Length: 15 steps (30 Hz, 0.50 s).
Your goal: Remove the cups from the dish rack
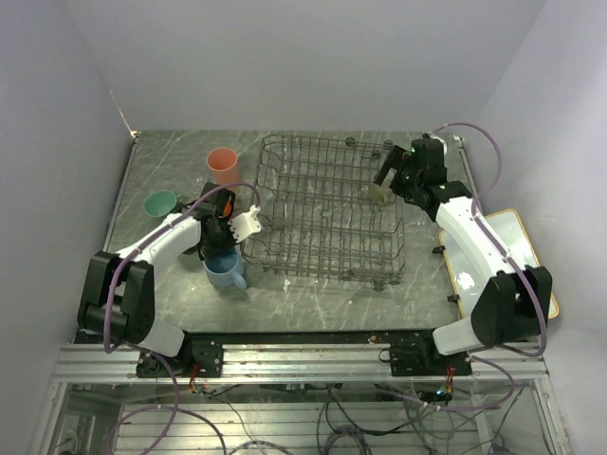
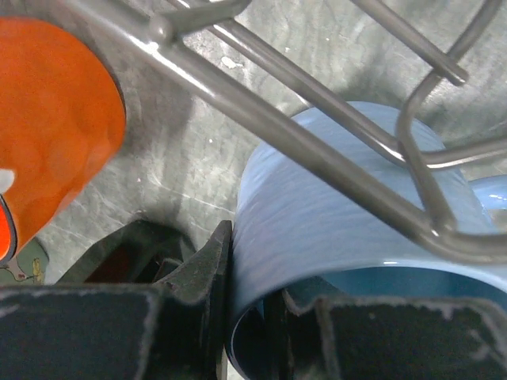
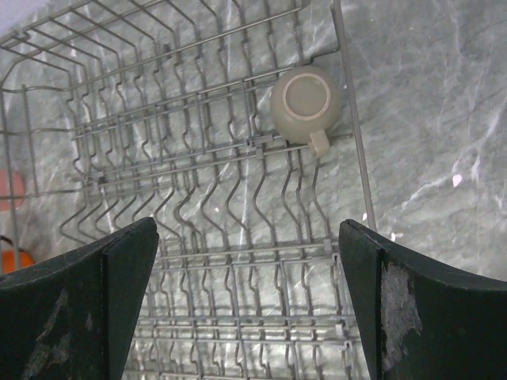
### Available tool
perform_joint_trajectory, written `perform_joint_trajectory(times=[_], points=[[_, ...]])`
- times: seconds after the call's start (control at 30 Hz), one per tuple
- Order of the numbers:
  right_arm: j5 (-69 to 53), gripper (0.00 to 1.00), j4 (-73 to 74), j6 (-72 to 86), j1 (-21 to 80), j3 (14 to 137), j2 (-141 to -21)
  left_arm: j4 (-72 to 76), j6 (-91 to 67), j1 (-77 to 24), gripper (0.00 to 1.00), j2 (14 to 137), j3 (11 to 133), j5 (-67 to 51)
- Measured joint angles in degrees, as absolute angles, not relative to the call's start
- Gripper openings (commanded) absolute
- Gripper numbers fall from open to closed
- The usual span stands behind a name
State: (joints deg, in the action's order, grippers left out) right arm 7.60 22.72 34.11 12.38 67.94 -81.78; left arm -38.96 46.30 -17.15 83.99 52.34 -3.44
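The grey wire dish rack (image 1: pixel 327 213) stands mid-table. A small beige cup (image 1: pixel 381 194) lies bottom-up in its far right corner, also in the right wrist view (image 3: pixel 306 99). My right gripper (image 1: pixel 387 173) hovers over that corner, open and empty (image 3: pixel 249 261). My left gripper (image 1: pixel 221 246) is shut on the rim wall of the light-blue mug (image 1: pixel 226 273), one finger (image 2: pixel 207 269) outside and one inside, just outside the rack's near left corner. The orange mug (image 2: pixel 47 127) is beside it. The pink tumbler (image 1: pixel 222 166) and mint-green cup (image 1: pixel 160 204) stand on the table at left.
Rack wires (image 2: pixel 317 142) cross close over the blue mug in the left wrist view. A white board with an orange rim (image 1: pixel 520 248) lies at the table's right edge under the right arm. Grey walls close in on the sides and back.
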Motion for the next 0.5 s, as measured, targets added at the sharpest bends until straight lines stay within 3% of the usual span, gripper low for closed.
perform_joint_trajectory(times=[0.1,0.17,0.37,0.43,0.5], points=[[8.9,0.91,22.6,32.7,12.4,70.3,-85.5,-37.3,46.5,-17.1,0.09,85.2,52.1,-2.7],[9.9,0.87,22.5,31.7,12.4,72.1,-88.4,-36.7,46.7,-17.1,0.15,85.6,52.0,-2.5],[11.9,0.78,22.6,28.9,12.7,76.8,-97.6,-35.8,47.3,-17.1,0.66,85.6,52.0,-2.0],[12.8,0.77,22.6,28.2,13.1,77.5,-99.5,-36.1,47.5,-17.2,0.75,85.3,52.2,-2.1],[13.6,0.76,22.6,27.5,13.8,77.6,-101.0,-36.9,47.7,-17.2,0.78,84.6,52.8,-2.2]])
